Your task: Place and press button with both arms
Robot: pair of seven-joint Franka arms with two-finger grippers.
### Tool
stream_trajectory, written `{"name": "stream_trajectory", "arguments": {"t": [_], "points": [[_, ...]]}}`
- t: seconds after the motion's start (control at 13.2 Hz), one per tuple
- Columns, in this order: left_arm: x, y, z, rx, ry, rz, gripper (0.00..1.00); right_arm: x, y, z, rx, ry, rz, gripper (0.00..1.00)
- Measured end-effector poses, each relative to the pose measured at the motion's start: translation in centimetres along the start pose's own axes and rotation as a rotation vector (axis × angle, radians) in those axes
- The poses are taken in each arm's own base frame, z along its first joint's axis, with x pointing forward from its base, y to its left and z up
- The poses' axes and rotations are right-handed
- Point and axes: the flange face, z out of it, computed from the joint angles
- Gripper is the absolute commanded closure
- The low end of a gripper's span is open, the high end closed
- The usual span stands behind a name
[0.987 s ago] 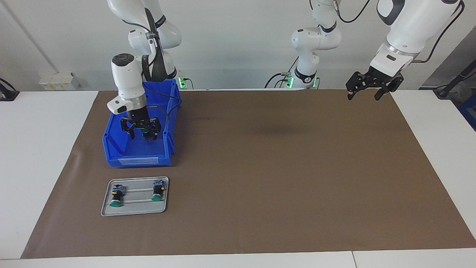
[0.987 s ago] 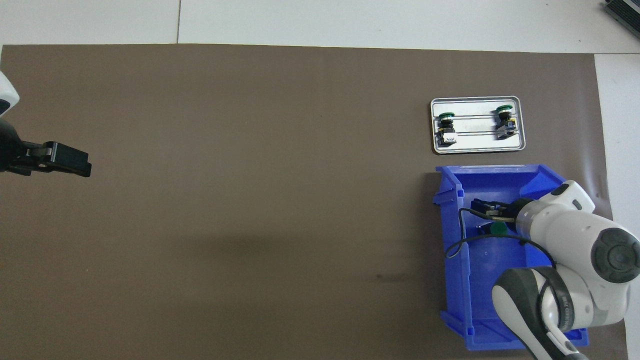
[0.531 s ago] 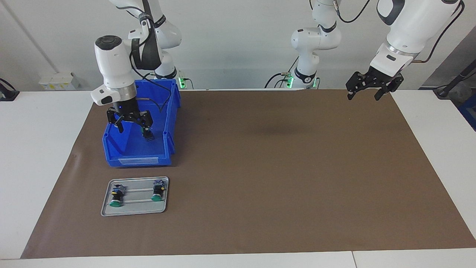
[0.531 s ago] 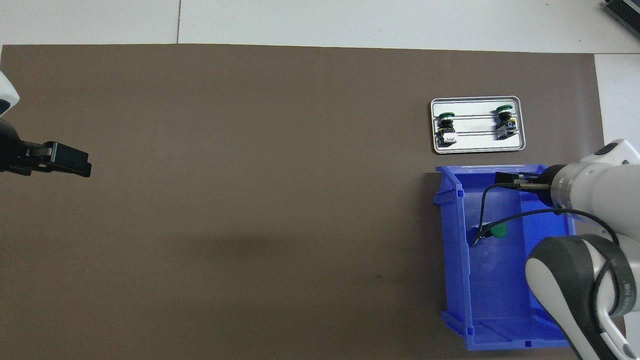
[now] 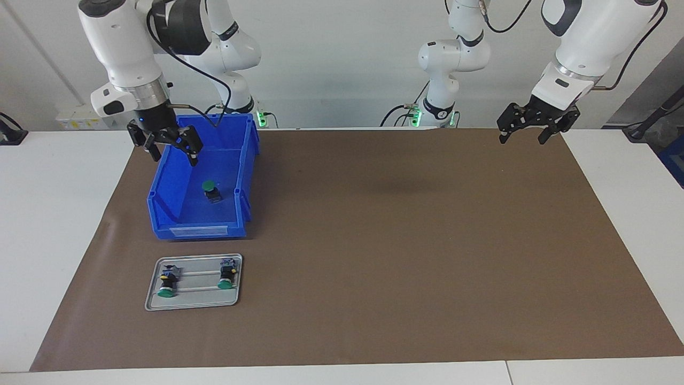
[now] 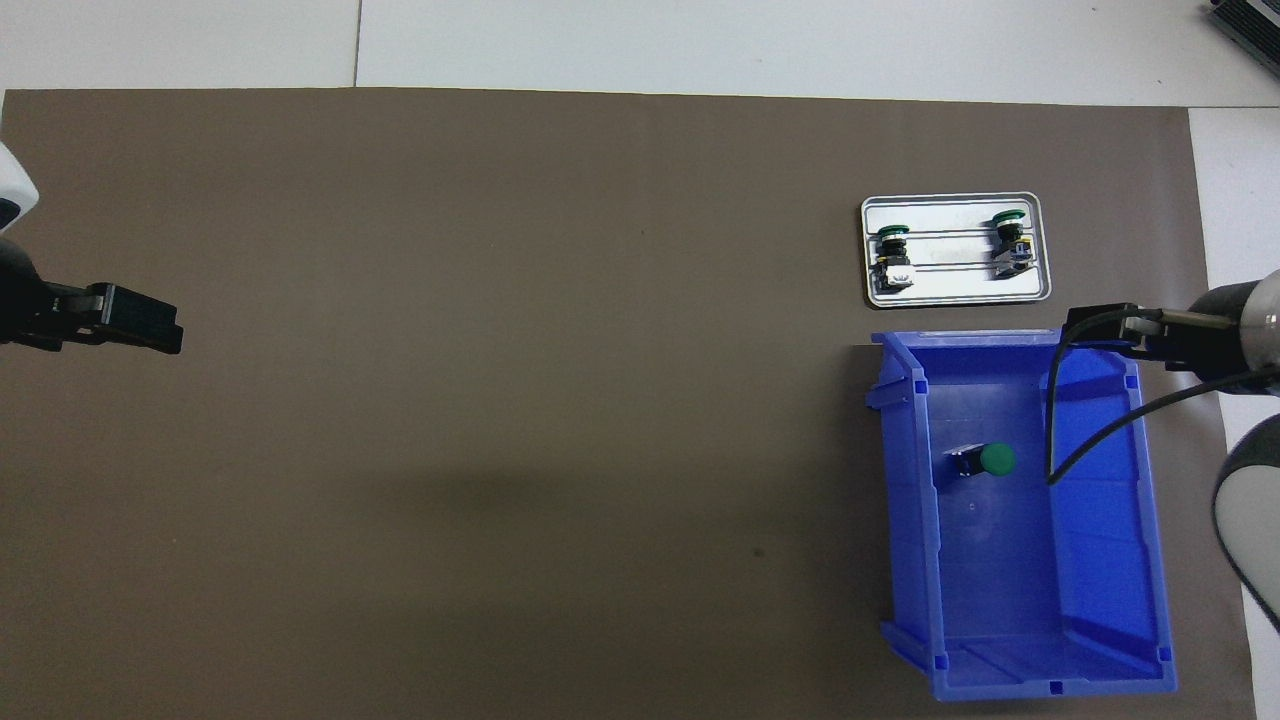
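Three green-capped buttons in view, all placed here against the blue bin (image 5: 243, 160). One button (image 5: 211, 191) lies on the bin's floor, green cap up, body tilted, close to the wall toward the left arm's end; nothing touches it. The other two buttons (image 5: 166, 284) (image 5: 226, 278) sit on a small metal tray (image 5: 193, 303), which lies on the brown mat (image 5: 406, 240) just beside the bin and farther from the robots than it, one at each end, well apart. Right gripper (image 5: 170, 147) hangs in the air over the bin's wall toward the right arm's end, fingers spread, empty. Left gripper (image 5: 525, 132) waits raised over the mat's edge at the left arm's end, well apart from the bin, fingers likewise spread, grasping nothing.
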Motion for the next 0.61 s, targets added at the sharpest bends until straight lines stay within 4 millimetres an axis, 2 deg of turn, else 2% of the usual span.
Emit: {"name": "stream_trajectory", "arguments": {"t": [0.15, 0.23, 0.46, 0.61], "points": [[0.0, 0.0, 0.0, 0.000, 0.000, 0.000, 0.00, 0.8, 0.4, -2.5, 0.014, -0.052, 0.026, 0.00], [0.0, 0.0, 0.0, 0.000, 0.000, 0.000, 0.00, 1.3, 1.3, -3.0, 0.028, -0.073, 0.040, 0.00], [0.0, 0.0, 0.0, 0.000, 0.000, 0.000, 0.00, 2.8, 5.1, -3.0, 0.046, -0.082, 0.007, 0.00], [0.0, 0.0, 0.0, 0.000, 0.000, 0.000, 0.00, 2.8, 5.3, -3.2, 0.035, -0.089, -0.065, 0.00]]}}
